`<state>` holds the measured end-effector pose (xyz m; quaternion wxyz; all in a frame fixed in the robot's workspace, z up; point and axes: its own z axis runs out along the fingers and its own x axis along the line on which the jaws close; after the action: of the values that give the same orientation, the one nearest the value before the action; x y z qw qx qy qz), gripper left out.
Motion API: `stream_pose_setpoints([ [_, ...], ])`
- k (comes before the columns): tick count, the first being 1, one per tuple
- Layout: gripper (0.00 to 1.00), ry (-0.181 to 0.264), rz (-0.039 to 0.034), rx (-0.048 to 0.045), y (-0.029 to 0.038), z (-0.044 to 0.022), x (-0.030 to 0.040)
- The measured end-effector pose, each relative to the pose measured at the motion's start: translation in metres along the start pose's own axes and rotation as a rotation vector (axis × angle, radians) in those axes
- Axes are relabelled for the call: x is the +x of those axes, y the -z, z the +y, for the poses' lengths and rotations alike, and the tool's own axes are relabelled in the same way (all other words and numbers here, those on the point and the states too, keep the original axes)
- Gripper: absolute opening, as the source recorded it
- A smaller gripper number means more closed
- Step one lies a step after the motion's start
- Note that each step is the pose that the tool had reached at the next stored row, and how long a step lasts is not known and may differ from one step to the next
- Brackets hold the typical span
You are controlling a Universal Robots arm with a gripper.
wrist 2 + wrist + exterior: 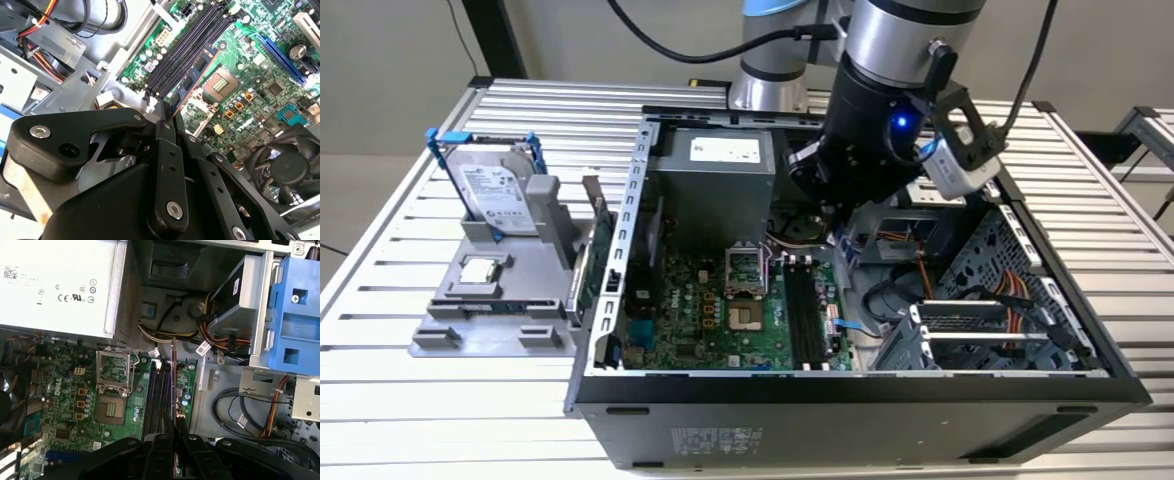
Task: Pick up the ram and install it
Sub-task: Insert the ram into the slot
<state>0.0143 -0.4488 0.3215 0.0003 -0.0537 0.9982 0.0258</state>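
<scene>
The ram (192, 80) is a long, thin stick with a dark blue-green board and a row of black chips along its face. In the first wrist view it shows edge-on as a narrow line (173, 385). The end effector (174, 429) is closed narrowly on its middle, a black finger on each face, as the second wrist view (167, 119) also shows. The stick is held inside the computer case (854, 420), over the motherboard (707, 310), lying lengthwise along the black memory slots (157, 395) near the board's edge that faces the drive cage (295, 315). Whether it touches a slot cannot be told.

The slatted metal worktop (454, 400) carries the open case near its middle. The arm (894, 60) reaches down into the case from the far edge. A silver power supply (720, 190) fills the case's far corner beside the board. A gray fixture (454, 335) stands by the worktop's edge on the exterior view's left, bearing a hard drive (494, 195) in a blue frame and a small square processor chip (480, 270). A black fan (285, 167) sits near the CPU socket (114, 385). Coloured cables (220, 340) bunch just beyond the slots' end.
</scene>
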Motion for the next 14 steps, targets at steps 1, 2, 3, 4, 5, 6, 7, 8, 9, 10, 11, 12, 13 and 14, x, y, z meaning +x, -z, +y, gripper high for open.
stream_pose_setpoints([
  [1,0.00,0.000,0.0002,-0.0001,-0.0005,0.0000,0.0000],
  [2,0.00,0.000,0.0004,0.0000,-0.0009,-0.0001,-0.0001],
  [3,0.00,0.000,0.0007,-0.0001,-0.0013,-0.0001,-0.0001],
  [4,0.00,0.000,0.0009,-0.0001,-0.0018,-0.0001,-0.0001],
  [5,0.00,-0.001,0.0012,-0.0001,-0.0022,-0.0001,0.0000],
  [6,0.00,-0.001,0.0015,-0.0002,-0.0026,-0.0002,0.0000],
  [7,0.00,-0.001,0.0018,-0.0002,-0.0030,-0.0002,-0.0001],
  [8,0.00,-0.001,0.0021,-0.0002,-0.0034,-0.0002,-0.0001],
  [9,0.00,-0.001,0.0024,-0.0003,-0.0039,-0.0002,-0.0001],
  [10,0.00,-0.001,0.0027,-0.0003,-0.0043,-0.0002,0.0000],
  [11,0.00,-0.001,0.0031,-0.0003,-0.0048,-0.0003,0.0000],
  [12,0.00,-0.001,0.0035,-0.0003,-0.0052,-0.0003,0.0000],
  [13,0.00,-0.002,0.0038,-0.0004,-0.0057,-0.0003,-0.0001],
  [14,0.00,-0.002,0.0040,-0.0005,-0.0061,-0.0003,0.0000],
])
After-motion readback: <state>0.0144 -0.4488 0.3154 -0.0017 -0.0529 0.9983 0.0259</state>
